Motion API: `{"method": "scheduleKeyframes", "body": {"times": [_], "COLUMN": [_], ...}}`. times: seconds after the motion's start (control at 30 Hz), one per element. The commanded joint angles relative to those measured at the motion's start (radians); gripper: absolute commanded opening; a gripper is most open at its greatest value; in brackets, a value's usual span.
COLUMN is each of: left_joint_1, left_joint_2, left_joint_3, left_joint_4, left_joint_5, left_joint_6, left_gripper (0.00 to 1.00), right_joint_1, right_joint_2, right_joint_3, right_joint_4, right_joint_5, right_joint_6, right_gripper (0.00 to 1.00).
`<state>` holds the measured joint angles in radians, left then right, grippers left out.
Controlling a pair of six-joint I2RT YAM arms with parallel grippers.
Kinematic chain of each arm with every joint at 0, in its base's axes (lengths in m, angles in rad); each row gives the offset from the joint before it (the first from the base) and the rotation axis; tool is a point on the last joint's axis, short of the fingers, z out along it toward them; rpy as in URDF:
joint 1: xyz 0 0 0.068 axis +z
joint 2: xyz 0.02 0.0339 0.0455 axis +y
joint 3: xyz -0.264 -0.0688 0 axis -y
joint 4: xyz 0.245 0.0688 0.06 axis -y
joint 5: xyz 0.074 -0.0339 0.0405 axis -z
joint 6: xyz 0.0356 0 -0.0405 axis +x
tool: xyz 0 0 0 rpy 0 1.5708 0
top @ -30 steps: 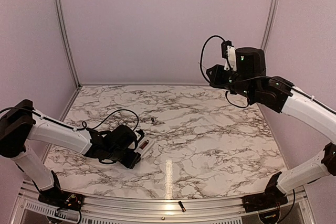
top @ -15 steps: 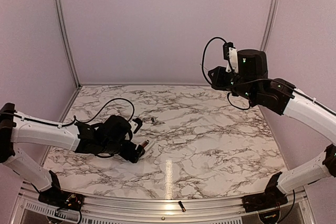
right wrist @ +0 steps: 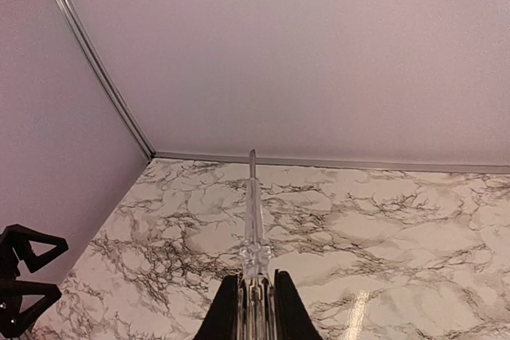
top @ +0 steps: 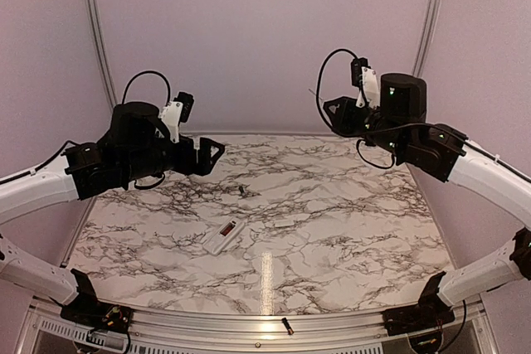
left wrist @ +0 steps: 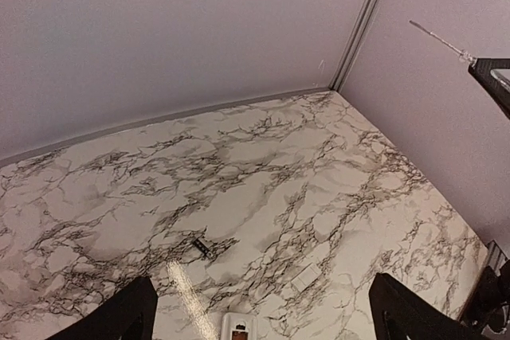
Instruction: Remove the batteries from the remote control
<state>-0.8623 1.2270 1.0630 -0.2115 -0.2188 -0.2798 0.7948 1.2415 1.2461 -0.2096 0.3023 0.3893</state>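
Remote control (top: 222,236) was seen lying flat on the marble table (top: 357,205), with one battery (top: 241,191) apart beyond it. The left gripper (top: 212,155) was held raised, claw spread wide apart. The right gripper (right wrist: 253,283) was clamped on a thin clear tool (right wrist: 253,197).

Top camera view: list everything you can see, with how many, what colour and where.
Remote control: one, white, dark recess facing up, front left of the table's centre.
Batteries: two, dark; one mid-table beyond the remote control, and what looks like another on the front rail.
Small flat plate: one, white, right of the remote control.
Clear rod: one, transparent, pointed, in the right arm's jaws.
Table: one, white marble with grey veins.
Left arm: white and black, above the table's left side; jaws open, empty.
Right arm: white and black, above the far right; jaws shut on the clear rod.
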Motion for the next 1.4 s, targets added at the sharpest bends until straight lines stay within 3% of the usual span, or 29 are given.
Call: {"method": "scheduleKeyframes", "body": {"times": [0.0, 0.2, 0.4, 0.83, 0.93, 1.1, 1.2, 1.37], "left_joint_1": [0.077, 0.107, 0.123, 0.121, 0.121, 0.121, 0.121, 0.136], "left_joint_2": [-0.034, 0.042, 0.152, 0.306, 0.311, 0.299, 0.277, 0.243], "left_joint_3": [0.057, 0.116, 0.175, 0.283, 0.285, 0.259, 0.228, 0.2], "left_joint_4": [0.145, 0.451, 0.665, 0.821, 0.828, 0.823, 0.815, 0.766], "left_joint_5": [0.315, 0.508, 0.538, 0.591, 0.595, 0.573, 0.517, 0.456], "left_joint_6": [-0.108, -0.327, -0.537, -0.68, -0.686, -0.678, -0.674, -0.655], "left_gripper": [0.96, 0.9, 0.79, 0.63, 0.45, 0.03, 0.0, 0.0], "right_joint_1": [0.009, 0.009, 0.009, 0.031, 0.035, 0.035, 0.035, 0.035], "right_joint_2": [-0.002, 0.046, 0.093, 0.189, 0.197, 0.206, 0.207, 0.21], "right_joint_3": [0.037, 0.101, 0.152, 0.228, 0.225, 0.231, 0.231, 0.258], "right_joint_4": [0.119, 0.198, 0.291, 0.298, 0.307, 0.307, 0.291, 0.155], "right_joint_5": [-0.141, -0.363, -0.537, -0.704, -0.71, -0.719, -0.715, -0.627], "right_joint_6": [-0.021, -0.014, 0.027, 0.064, 0.069, 0.065, 0.057, 0.043], "right_gripper": [0.0, 0.0, 0.0, 0.0, 0.0, 0.0, 0.0, 0.62]}}
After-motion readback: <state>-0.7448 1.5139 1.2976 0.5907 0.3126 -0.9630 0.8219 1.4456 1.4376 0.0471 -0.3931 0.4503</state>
